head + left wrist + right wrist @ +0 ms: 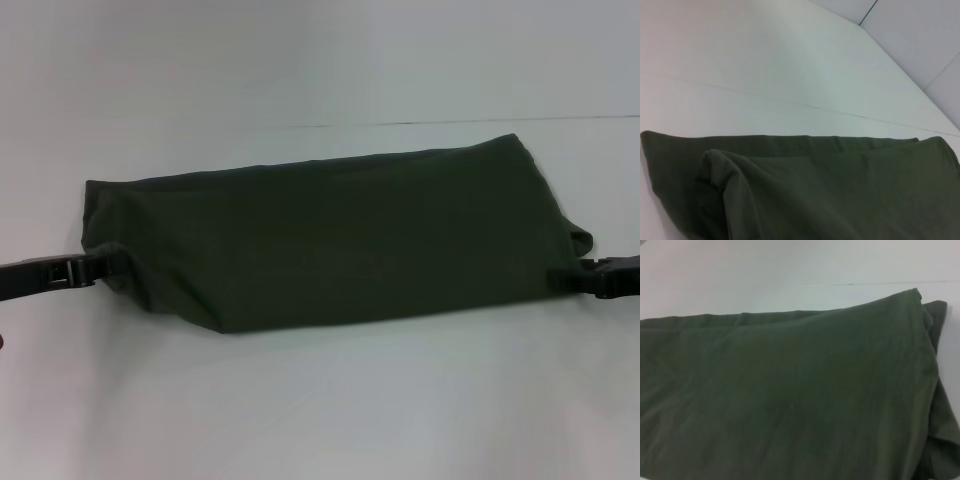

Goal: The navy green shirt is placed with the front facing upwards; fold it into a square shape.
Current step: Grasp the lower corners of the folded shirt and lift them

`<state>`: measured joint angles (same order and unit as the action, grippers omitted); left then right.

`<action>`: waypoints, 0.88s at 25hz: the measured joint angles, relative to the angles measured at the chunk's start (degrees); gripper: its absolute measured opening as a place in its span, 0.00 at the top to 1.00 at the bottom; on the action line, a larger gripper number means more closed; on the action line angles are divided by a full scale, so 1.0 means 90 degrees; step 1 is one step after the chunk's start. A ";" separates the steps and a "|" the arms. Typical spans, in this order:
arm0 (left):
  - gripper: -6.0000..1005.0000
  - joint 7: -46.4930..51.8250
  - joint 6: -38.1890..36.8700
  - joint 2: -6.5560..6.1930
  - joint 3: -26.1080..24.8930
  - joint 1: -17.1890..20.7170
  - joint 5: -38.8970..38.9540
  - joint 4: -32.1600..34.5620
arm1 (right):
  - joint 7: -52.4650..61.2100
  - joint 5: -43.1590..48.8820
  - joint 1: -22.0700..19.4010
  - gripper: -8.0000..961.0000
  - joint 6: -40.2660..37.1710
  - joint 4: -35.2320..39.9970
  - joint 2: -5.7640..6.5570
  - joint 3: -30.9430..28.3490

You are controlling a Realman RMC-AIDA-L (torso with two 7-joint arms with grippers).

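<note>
The navy green shirt [340,250] is folded into a long band lying across the white table, plain green side up, with no lettering showing. My left gripper [105,268] reaches in from the left and is shut on the band's near left corner, where the cloth bunches over its tips. At the near right corner, my right gripper [572,280] is closing on the cloth. The left wrist view shows a raised fold of the shirt [840,190] close up. Layered edges of the shirt [790,390] fill the right wrist view.
The white table [320,400] has bare surface in front of the shirt and behind it. A thin seam line [450,123] runs across the table just beyond the shirt's far edge.
</note>
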<state>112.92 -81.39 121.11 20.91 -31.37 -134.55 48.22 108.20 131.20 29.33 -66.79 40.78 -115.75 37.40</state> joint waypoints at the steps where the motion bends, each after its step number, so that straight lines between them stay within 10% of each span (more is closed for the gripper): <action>1: 0.96 -0.0005 0.0009 0.0000 0.0000 -0.0001 0.0000 -0.0005 | 0.0000 0.0007 0.0002 0.33 0.0000 0.0000 0.0000 0.0013; 18: 0.96 -0.0058 0.0021 0.0017 0.0011 -0.0001 0.0000 -0.0017 | 0.0009 0.0024 -0.0026 0.97 0.0019 0.0018 0.0000 0.0024; 22: 0.96 -0.0135 0.0020 0.0021 0.0010 -0.0002 0.0000 -0.0019 | 0.0008 0.0022 -0.0052 0.97 0.0005 0.0048 -0.0007 0.0024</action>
<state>111.70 -81.21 121.30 21.00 -31.39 -134.56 48.06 108.27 131.39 28.87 -66.74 41.22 -115.82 37.62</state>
